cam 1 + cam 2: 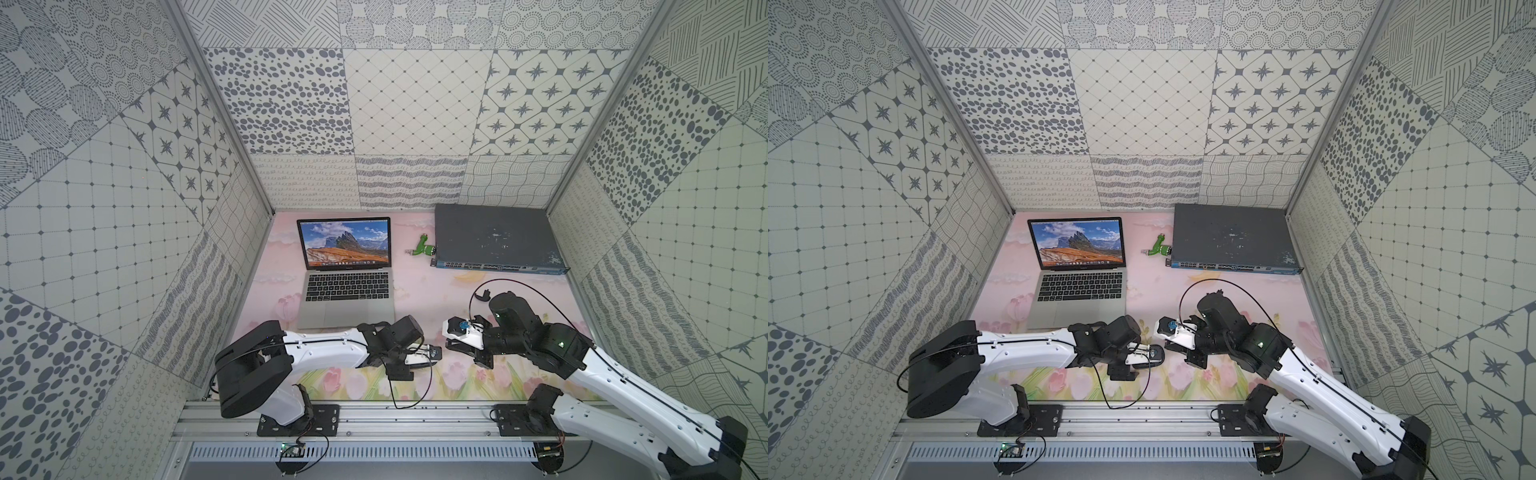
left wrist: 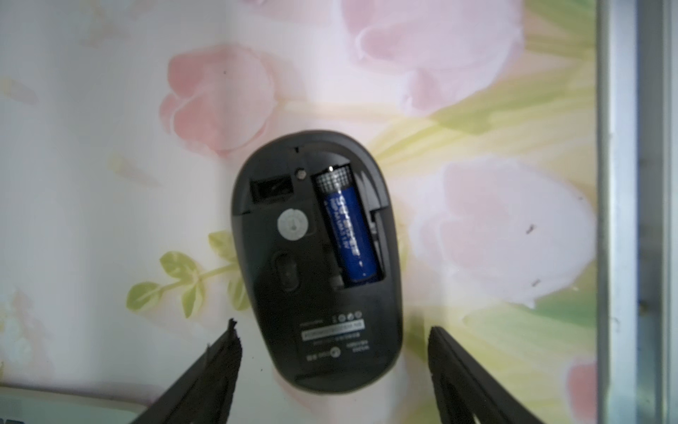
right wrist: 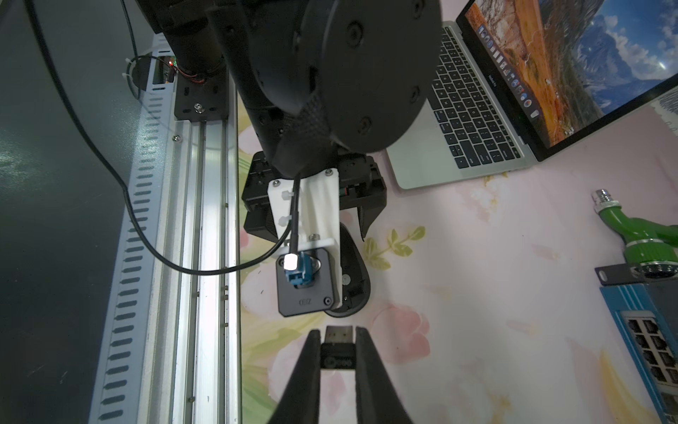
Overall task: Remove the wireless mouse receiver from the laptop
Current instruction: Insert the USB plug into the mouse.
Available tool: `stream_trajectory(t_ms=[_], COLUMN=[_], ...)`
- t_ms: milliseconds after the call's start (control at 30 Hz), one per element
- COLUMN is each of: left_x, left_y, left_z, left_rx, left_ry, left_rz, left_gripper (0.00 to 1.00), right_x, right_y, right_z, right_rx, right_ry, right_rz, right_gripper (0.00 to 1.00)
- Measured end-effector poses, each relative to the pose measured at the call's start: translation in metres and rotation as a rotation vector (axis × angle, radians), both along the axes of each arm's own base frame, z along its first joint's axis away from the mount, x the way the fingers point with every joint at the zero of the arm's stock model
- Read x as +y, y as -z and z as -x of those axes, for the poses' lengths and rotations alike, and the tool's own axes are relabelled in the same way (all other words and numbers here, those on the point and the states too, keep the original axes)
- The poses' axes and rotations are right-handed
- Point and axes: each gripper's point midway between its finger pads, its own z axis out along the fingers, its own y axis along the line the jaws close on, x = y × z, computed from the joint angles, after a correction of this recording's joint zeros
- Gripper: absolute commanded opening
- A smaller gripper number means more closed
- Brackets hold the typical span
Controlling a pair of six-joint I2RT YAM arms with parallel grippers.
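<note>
Right claw (image 3: 337,332) pinches the receiver (image 3: 337,350), clear of the laptop (image 3: 477,121); left claw (image 2: 334,326) stands wide astride the upturned mouse (image 2: 312,257), gripping nothing; best keep the receiver level, lined up with the empty slot (image 2: 272,189).

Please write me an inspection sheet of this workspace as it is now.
Surface: flowered pink mat.
Job's things: laptop open, screen lit; wireless mouse receiver out of it, held by the right gripper.
Clutter: black mouse underside up, battery showing; green tap-like fitting; network switch.
Grippers: right gripper shut on the receiver; left gripper open, fingers either side of the mouse.
Cables: black cable loops off the left wrist.
Surroundings: patterned walls, aluminium rail.
</note>
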Motion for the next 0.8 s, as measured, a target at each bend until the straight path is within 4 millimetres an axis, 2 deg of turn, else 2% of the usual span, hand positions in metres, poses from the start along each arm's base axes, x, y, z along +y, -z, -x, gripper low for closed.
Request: stream_trajectory(t_ms=[267, 567, 800], left_x=[-0.007, -0.011, -0.015], left_y=[0.002, 0.011, 0.013], left_z=[-0.012, -0.013, -0.013], left_rx=[0.009, 0.049, 0.067], left_ry=[-0.011, 0.003, 0.022], left_rz=[-0.014, -0.055, -0.068], left_gripper=[0.79, 0.66, 0.73], right_x=[0.0, -0.001, -0.002], right_y=[-0.001, -0.001, -0.002], right_z=[0.0, 0.0, -0.002], right_rx=[-0.003, -0.004, -0.003], right_ry=[0.0, 0.003, 0.015], right_rz=[-0.002, -0.001, -0.007], right_gripper=[0.08, 0.08, 0.08])
